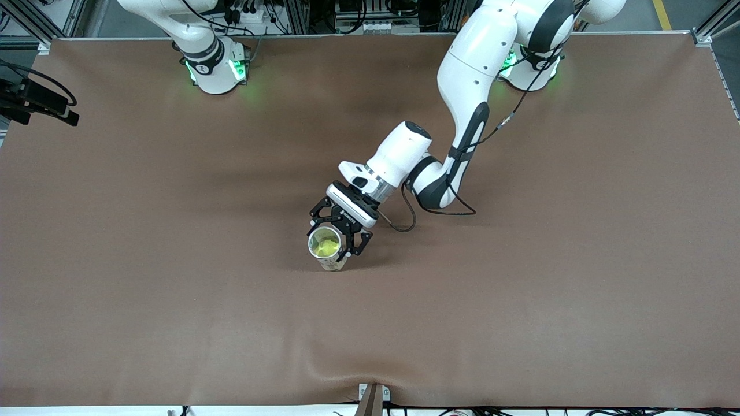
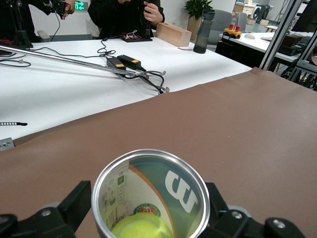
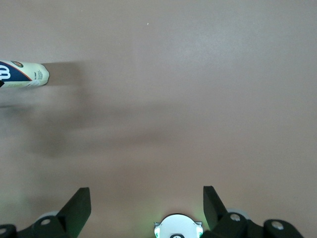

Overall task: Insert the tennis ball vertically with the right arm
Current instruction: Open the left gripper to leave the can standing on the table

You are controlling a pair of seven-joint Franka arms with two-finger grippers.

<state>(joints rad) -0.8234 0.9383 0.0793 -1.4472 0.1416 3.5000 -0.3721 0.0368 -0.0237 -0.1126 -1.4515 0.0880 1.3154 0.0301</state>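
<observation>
A tall open tennis can point(image 1: 330, 260) stands upright on the brown table mat, near the middle. A yellow-green tennis ball point(image 1: 327, 247) lies inside it, low in the can point(image 2: 173, 183) in the left wrist view, where the ball point(image 2: 141, 227) shows under the rim. My left gripper point(image 1: 338, 237) reaches down around the can's top. Its black fingers point(image 2: 79, 201) flank the rim at full spread, open. My right gripper point(image 3: 146, 198) hangs open and empty over bare mat near the right arm's base point(image 1: 214, 63), at the left edge of the front view. Its wrist view shows the can point(image 3: 22, 74) far off.
The brown mat point(image 1: 520, 300) covers the whole table. My black right gripper point(image 1: 34, 101) sticks in at the right arm's end. A small bracket point(image 1: 373, 396) sits at the edge nearest the front camera. A black cable point(image 1: 404, 216) loops beside the left wrist.
</observation>
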